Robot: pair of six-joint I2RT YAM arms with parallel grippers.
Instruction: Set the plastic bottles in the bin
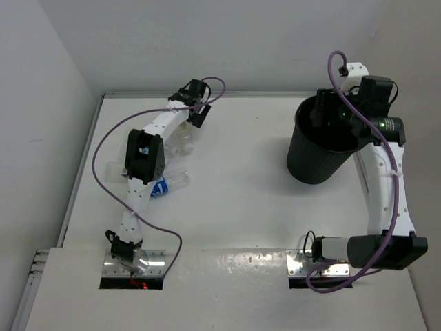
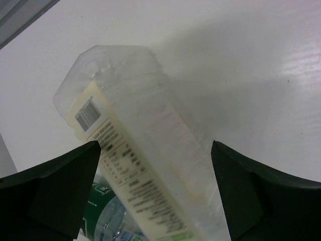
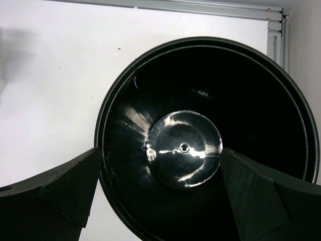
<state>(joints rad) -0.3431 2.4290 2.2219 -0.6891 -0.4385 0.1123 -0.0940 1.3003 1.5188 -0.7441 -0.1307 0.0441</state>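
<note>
A clear bottle with a pale label (image 2: 135, 145) lies on the white table between the fingers of my left gripper (image 2: 155, 145), which is open and straddles it. In the top view this bottle (image 1: 185, 141) lies just near of the left gripper (image 1: 198, 114). A green-labelled bottle (image 2: 103, 203) lies beside it. A blue-labelled bottle (image 1: 165, 185) and a clear bottle (image 1: 114, 167) lie by the left arm. My right gripper (image 1: 322, 114) is open and empty above the black bin (image 1: 317, 155). The right wrist view looks straight down into the bin (image 3: 125, 130), which holds nothing, between the open right gripper (image 3: 160, 150).
White walls close in the table at the left and the back. The bin stands at the far right, next to the right arm. Purple cables loop off both arms. Metal mounting plates (image 1: 134, 262) sit at the near edge.
</note>
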